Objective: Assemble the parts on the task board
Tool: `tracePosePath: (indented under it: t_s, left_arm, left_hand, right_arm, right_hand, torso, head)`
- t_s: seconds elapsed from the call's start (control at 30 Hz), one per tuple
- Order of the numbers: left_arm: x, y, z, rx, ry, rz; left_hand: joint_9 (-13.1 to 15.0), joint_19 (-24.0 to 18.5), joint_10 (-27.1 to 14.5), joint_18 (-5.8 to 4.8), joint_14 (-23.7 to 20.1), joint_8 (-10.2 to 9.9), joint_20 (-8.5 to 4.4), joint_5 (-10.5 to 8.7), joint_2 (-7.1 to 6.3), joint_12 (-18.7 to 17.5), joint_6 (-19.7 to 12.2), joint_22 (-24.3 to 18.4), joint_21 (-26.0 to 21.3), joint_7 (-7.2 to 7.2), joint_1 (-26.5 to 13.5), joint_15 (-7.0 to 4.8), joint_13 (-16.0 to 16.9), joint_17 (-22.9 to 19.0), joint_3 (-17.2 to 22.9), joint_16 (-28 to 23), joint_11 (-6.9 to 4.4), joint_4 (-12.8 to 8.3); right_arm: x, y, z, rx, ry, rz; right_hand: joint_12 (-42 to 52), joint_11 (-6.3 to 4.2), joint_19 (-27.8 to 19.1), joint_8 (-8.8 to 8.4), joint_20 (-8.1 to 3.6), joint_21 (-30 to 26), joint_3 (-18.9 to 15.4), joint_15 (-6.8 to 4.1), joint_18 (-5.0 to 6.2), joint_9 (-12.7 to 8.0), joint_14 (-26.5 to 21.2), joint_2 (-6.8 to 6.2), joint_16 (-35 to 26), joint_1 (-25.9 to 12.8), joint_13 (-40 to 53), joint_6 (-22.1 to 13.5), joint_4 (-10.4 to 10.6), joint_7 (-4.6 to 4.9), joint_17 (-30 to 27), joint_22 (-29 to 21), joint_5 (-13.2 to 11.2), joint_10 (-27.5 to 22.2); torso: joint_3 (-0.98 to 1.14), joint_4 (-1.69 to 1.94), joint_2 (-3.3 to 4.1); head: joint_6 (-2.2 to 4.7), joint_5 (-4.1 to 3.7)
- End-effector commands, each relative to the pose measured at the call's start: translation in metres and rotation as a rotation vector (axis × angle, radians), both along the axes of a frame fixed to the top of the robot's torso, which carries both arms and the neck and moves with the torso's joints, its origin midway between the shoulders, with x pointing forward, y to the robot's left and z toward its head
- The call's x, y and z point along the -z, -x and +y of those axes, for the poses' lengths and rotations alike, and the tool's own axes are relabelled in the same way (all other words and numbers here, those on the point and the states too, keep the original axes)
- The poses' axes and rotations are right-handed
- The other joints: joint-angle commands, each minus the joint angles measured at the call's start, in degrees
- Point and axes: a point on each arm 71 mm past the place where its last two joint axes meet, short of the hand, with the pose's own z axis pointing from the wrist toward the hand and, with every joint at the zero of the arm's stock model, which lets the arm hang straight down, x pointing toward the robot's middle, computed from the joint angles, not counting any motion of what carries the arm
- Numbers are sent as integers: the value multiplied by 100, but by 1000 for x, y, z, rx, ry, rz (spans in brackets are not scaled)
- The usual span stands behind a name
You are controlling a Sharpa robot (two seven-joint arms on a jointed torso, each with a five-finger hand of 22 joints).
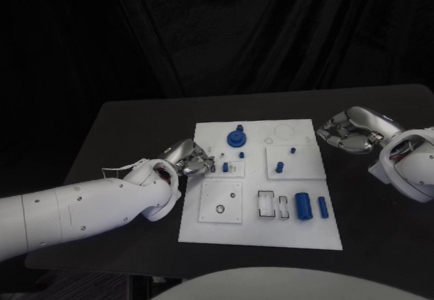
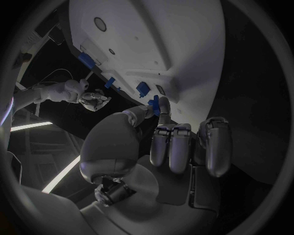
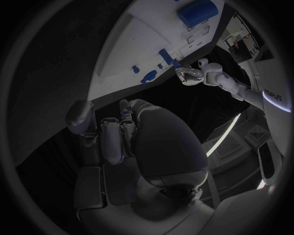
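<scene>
Overhead — smooth white task board (image 1: 210, 227), stubby blue cylindrical parts (image 1: 303, 205) — matte black table (image 1: 126, 121).

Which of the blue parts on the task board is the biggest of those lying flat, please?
The thick blue cylinder near the board's front edge; the rod beside it is clearly slimmer, and the other blue parts are smaller or stand upright.

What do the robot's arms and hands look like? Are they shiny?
Both arms are smooth, rounded white shells with small dark dots like screws. Each ends in a shiny silver metal hand, the left hand and the right hand, with chunky segmented fingers. A thin pale cable loops near the left wrist.
</scene>
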Motion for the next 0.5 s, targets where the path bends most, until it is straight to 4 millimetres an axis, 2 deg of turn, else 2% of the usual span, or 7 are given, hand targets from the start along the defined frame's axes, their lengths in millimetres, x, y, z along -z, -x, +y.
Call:
tracePosePath:
  t_s: [0.03,0.23,0.5]
  left_arm:
    - [1,1,-3,24,0,3]
    - [4,1,-2,27,-5,12]
    - [8,1,-2,27,-5,11]
  left_hand:
    - [6,184,603,28,615,26,-51,-36,57,15,56,1243,26,-91,34,-37,1506,1510,25,15,-41,11]
    - [8,183,603,29,615,25,-51,-46,62,15,51,1243,25,-90,34,-37,1506,1510,29,15,-40,22]
    - [13,186,603,27,615,27,-51,-69,65,15,42,1245,31,-86,23,-36,1506,1510,27,15,-37,60]
  right_arm:
    - [0,0,-1,10,2,-4]
    - [0,0,-1,11,3,-4]
    - [0,0,-1,11,3,-3]
  right_hand:
    - [-28,6,-12,34,18,-32,35,-32,44,5,7,2,-20,43,451,20,6,15,195,676,24,-39]
    - [-28,6,-12,34,18,-32,35,-32,44,5,7,2,-20,43,451,20,6,15,195,676,24,-39]
    - [-26,6,-10,34,18,-26,35,-32,43,5,7,1,-19,42,454,20,6,15,196,677,25,-36]
  torso:
    - [-1,-7,-1]
    - [6,-1,-2]
    - [4,-7,-9]
  head:
    - [-1,1]
    - [-1,-10]
    - [-1,-9]
